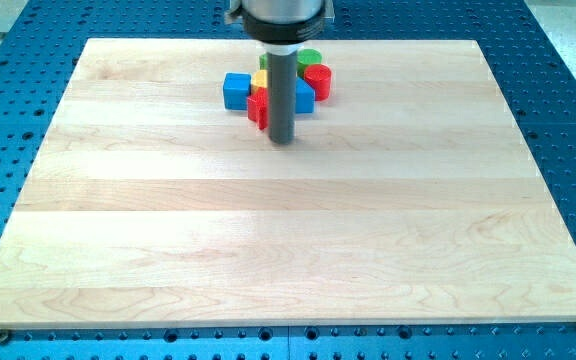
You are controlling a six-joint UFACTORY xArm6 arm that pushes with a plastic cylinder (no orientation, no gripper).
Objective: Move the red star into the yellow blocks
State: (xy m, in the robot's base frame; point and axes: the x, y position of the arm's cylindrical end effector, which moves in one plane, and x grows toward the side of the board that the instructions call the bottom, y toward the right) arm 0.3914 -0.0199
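Red star (258, 107) lies touching my tip (283, 139) on its left, against the yellow block (260, 79) just above it on the wooden tabletop (288, 230); no pincer is fitted, so none can be reported

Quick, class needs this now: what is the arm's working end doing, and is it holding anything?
My tip: a bare rod, holding nothing; it sits right beside the red star, on that block's right and just below it in the view.

Pale wooden board (288, 240), blue perforated table (28, 60), even light
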